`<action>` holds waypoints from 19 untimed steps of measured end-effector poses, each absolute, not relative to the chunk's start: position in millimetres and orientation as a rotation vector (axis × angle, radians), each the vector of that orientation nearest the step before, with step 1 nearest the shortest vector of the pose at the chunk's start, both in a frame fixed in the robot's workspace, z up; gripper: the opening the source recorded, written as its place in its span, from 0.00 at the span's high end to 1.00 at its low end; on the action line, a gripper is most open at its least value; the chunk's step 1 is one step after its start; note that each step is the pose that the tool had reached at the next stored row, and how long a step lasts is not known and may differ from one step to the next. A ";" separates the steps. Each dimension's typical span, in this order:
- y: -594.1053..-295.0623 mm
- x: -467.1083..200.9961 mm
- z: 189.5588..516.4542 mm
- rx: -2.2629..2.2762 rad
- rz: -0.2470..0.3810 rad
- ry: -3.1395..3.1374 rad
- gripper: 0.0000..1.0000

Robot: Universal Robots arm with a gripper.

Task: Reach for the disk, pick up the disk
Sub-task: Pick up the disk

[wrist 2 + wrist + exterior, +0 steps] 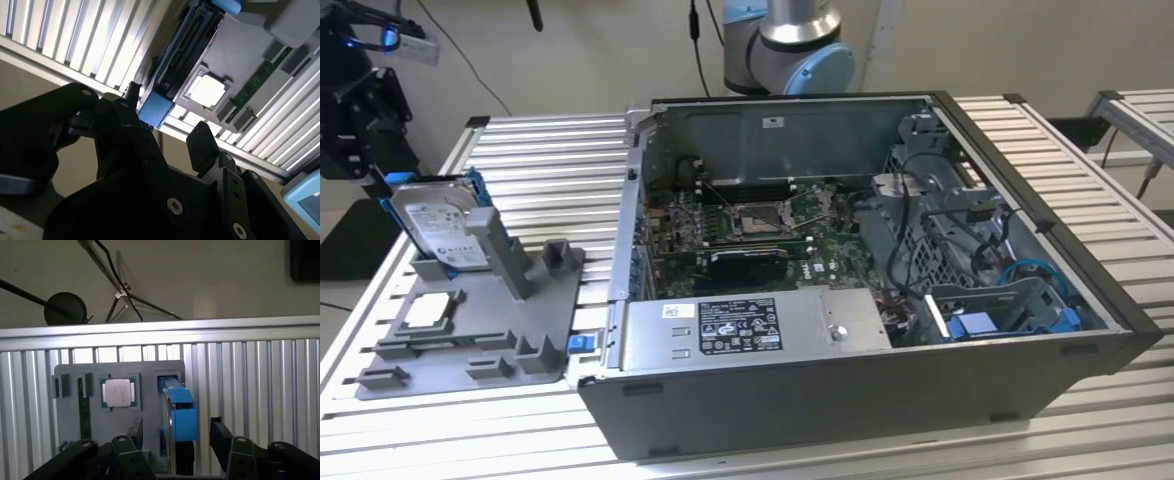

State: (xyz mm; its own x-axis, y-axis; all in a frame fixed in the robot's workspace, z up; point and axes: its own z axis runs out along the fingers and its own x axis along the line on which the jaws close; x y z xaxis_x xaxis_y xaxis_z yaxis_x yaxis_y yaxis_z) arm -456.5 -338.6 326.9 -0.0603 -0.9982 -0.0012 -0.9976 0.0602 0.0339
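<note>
Disk: your disk stands on edge in the stand, at the exterior view's left.
Tool: your tool is spread wide, gripping nothing; the first wrist view shows the disk's blue end between its fingers.

Soft, even light in the exterior view makes the metal worktop shine and leaves the inside of the computer case darker, and in both wrist views the tool looks black, while the chip glares white in the second wrist view.
</note>
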 end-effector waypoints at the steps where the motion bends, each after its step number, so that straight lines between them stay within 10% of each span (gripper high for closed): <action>1: -338.1 -456.5 325.2 2.138 -0.040 -2.271 0.00; 19: -336.5 -454.5 299.4 2.138 -0.040 -2.271 0.00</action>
